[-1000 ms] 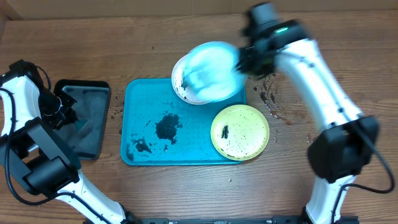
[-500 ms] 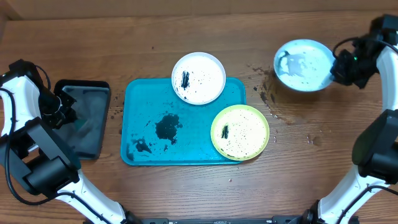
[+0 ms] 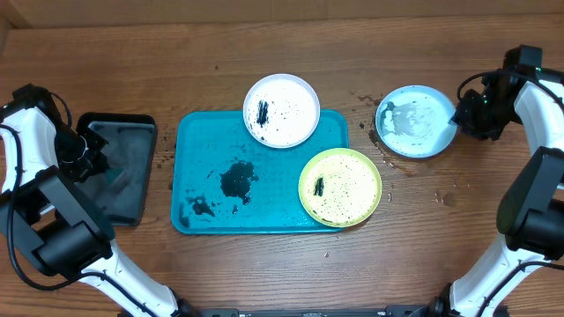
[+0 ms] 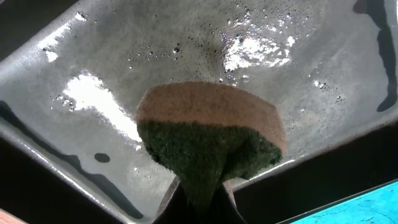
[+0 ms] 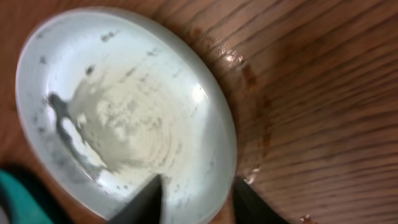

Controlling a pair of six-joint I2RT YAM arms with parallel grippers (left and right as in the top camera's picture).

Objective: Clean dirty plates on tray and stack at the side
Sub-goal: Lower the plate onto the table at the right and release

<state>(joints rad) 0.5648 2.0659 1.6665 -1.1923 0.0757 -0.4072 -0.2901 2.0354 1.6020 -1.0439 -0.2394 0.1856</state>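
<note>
The light blue plate [image 3: 416,121] lies on the wood to the right of the turquoise tray [image 3: 203,150], smeared grey and white inside [image 5: 124,106]. My right gripper [image 3: 463,113] is at its right rim, fingers [image 5: 198,199] spread apart astride the rim, open. The white plate [image 3: 281,110] sits on the tray's far edge with black specks. The yellow-green plate [image 3: 340,187] sits on the tray's right front corner, also specked. My left gripper [image 3: 88,157] is shut [image 4: 200,199] on a green-and-tan sponge [image 4: 208,134].
The smaller black tray [image 3: 119,167] with a wet grey inside [image 4: 311,81] stands left of the turquoise tray, under the sponge. Black grime [image 3: 236,179] lies on the turquoise tray's middle. Dark specks [image 3: 379,132] dot the wood beside the light blue plate.
My right arm carried the light blue plate from above the white plate out to the right and lowered it onto the wood. The left arm has not moved.
</note>
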